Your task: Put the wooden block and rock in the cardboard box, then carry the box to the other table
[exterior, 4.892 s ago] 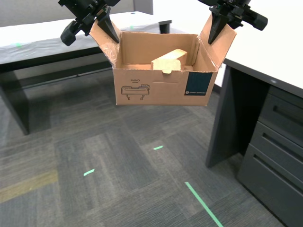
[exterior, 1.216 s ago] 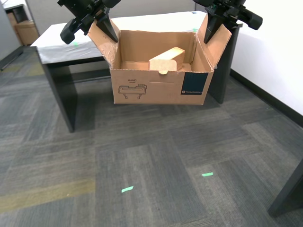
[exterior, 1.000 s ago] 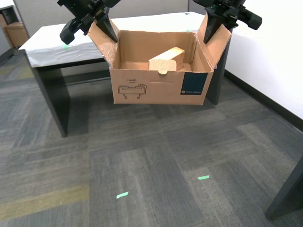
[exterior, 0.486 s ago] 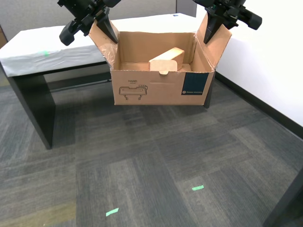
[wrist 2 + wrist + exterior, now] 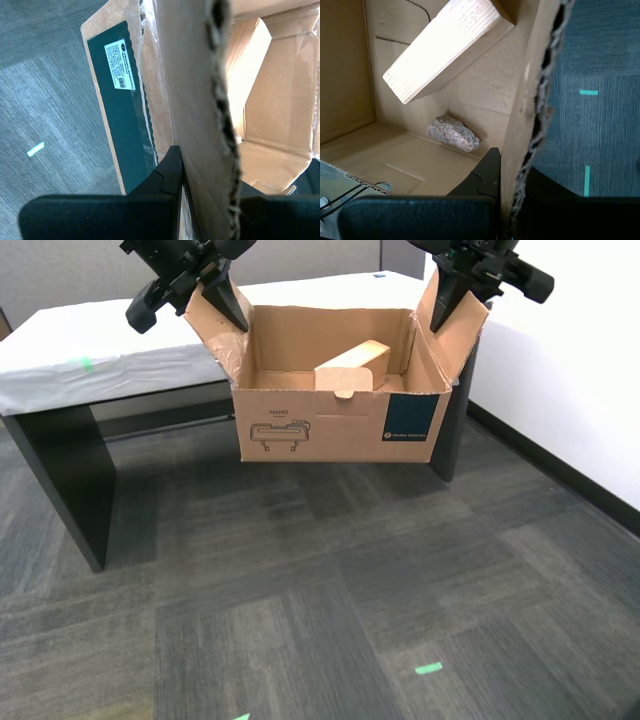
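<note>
Where legible, "HAND" on cardboard box [image 5: 330, 425]

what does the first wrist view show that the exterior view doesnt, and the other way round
Only the first wrist view shows the rock, lying on the floor of the cardboard box beneath the tilted block. Only the exterior view shows the other table behind the box, both arms and the box's printed front. Both show the wooden block leaning inside the box, and green tape on the carpet.

An office: carpet tiles [image 5: 330, 600], desk [image 5: 60, 350], grey partition [image 5: 300, 255].
</note>
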Robot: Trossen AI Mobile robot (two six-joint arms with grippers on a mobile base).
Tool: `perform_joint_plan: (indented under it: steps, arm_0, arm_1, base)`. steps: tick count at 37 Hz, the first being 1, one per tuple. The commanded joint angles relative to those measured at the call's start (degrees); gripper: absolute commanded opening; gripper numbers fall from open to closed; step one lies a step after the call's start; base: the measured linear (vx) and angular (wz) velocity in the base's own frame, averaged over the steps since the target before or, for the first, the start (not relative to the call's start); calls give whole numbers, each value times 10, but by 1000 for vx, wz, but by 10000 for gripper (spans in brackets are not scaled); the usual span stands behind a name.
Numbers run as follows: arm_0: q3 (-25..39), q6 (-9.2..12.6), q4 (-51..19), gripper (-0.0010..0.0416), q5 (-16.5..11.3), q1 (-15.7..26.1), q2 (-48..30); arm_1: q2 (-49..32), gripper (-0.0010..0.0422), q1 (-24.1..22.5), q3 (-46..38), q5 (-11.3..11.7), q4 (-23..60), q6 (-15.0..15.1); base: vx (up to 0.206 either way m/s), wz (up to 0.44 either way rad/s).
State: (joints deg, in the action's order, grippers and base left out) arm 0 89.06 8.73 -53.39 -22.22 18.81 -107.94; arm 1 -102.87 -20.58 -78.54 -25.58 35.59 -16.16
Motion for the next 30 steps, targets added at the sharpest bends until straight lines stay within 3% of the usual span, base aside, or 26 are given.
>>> perform_joint_plan:
  steps: [1,23,30]
  arm_0:
    - [1,5,4,-1,-15,4,1]
    - [1,8,7,-1,-14,5,1]
    - [1,8,6,-1,11,5,1]
  arm_1:
    - [0,-1,-2,-1,-13,2,12]
    - [0,-1,-2,-1,-13,14,29]
    - [0,-1,-2,-1,-13,21,28]
  base:
    - [200,165]
    - [196,166]
    - [181,77]
